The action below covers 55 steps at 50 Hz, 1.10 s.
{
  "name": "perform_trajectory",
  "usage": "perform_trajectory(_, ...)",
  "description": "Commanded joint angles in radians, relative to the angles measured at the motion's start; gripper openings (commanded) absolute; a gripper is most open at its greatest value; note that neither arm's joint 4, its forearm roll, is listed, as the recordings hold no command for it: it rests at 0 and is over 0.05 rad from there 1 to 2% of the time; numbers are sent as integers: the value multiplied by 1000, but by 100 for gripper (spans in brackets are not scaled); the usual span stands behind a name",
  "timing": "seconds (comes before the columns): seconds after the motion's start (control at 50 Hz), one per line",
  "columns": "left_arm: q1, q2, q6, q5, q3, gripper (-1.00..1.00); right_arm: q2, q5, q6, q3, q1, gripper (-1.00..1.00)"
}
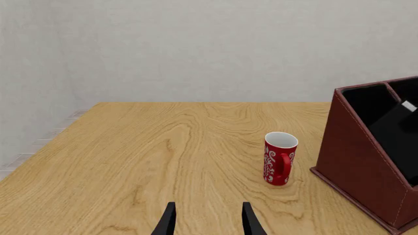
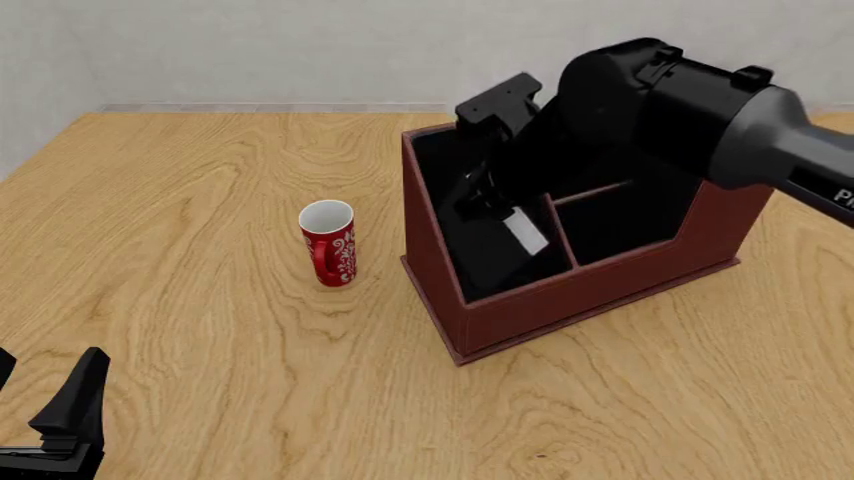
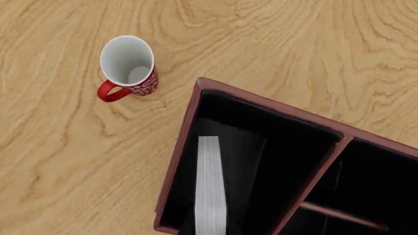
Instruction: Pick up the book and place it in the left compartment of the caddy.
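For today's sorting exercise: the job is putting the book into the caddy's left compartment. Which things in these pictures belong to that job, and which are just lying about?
Part of the job:
book
caddy
left compartment
right gripper, above that compartment; its fingers cannot be seen

Just lying about:
red mug
left gripper, open, holding nothing

A bare simulated tabletop setup with an office-desk flavour: a light oak-grain wooden table (image 2: 200,180) fills most of the front view, backed by a plain pale grey wall (image 2: 267,50) along the top. At centre stand a reddish-brown leather-look desk organizer box (image 2: 587,290) and a red patterned ceramic mug (image 2: 328,245).
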Motion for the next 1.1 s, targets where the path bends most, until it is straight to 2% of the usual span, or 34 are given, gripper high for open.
perform_trajectory(0.02,0,0,0,0,0,100,2,-21,25,5,-4,-100)
perform_trajectory(0.24,0,0,0,0,0,100,3,-19,18,-10,-7,-100)
perform_trajectory(0.26,0,0,0,0,0,100,0,-17,20,-6,-3,100)
perform_trajectory(0.8,0,0,0,0,0,100,4,17,-3,-49,-20,100)
perform_trajectory(1.1,0,0,0,0,0,100,-37,119,-45,-146,-52,100)
